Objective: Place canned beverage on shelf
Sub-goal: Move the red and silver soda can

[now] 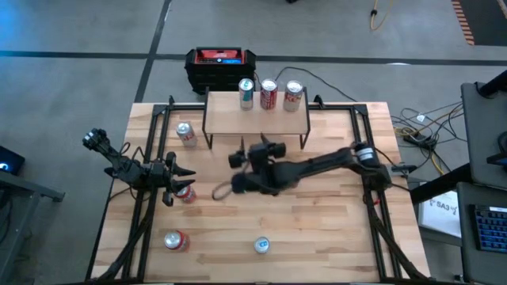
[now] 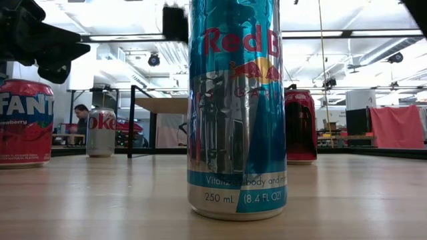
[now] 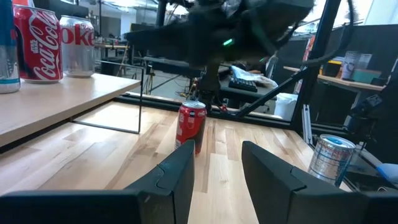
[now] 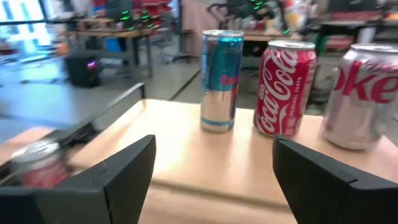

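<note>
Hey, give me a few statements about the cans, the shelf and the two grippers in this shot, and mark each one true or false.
1. Three cans stand on the shelf. True: a blue Red Bull can, a red Coca-Cola can and a silver Diet Coke can.
2. The right gripper holds a can. False: its fingers stand apart with nothing between them, facing the shelf.
3. The shelf's cans lie on their sides. False: all three stand upright.
4. A tall Red Bull can stands on the table near its front edge. True.
5. The left gripper grips a red can. False: it holds nothing.
</note>
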Robot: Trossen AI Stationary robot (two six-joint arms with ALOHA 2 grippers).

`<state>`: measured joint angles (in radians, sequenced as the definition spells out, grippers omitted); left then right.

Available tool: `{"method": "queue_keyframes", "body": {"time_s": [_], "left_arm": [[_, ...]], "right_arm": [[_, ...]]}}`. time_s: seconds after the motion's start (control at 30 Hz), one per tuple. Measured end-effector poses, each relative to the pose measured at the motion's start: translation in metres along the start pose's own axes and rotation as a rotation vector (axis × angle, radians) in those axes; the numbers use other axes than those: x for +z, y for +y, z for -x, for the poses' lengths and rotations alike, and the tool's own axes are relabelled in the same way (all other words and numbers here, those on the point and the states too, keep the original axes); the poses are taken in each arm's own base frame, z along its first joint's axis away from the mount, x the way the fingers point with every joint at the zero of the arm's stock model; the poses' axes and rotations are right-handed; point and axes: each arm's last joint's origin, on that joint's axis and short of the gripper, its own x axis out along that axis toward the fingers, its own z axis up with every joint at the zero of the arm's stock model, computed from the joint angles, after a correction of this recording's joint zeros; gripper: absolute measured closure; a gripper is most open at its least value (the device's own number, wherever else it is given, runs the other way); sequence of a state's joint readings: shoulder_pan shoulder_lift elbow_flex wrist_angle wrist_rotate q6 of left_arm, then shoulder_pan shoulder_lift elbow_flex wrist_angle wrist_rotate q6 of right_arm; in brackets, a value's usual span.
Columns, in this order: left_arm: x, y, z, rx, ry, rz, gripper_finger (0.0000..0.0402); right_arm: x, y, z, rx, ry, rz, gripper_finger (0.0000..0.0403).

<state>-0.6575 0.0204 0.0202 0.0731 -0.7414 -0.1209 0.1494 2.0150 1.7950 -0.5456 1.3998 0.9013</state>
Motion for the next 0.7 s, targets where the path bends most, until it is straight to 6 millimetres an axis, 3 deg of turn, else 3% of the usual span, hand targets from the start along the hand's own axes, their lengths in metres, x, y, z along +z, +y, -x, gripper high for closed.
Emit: {"method": "queue_keyframes", "body": {"time_s": [0.13, 0.27, 0.47, 0.7], "left_arm": [[0.000, 0.000, 0.000, 0.000, 0.000, 0.000, 0.0283], [0.000, 0.000, 0.000, 0.000, 0.000, 0.000, 0.0283], [0.000, 0.000, 0.000, 0.000, 0.000, 0.000, 0.0283], [0.000, 0.000, 0.000, 0.000, 0.000, 0.000, 0.0283]], "right_arm": [[0.023, -0.025, 0.036, 0.096, 0.139, -0.069, 0.0103], [0.044, -0.053, 0.058, 0.151, 0.347, -0.123, 0.0103], [0.049, -0.082, 0.068, 0.070, 0.663, -0.145, 0.0104], [0.042, -0.089, 0.071, -0.025, 0.854, -0.158, 0.0103]]}}
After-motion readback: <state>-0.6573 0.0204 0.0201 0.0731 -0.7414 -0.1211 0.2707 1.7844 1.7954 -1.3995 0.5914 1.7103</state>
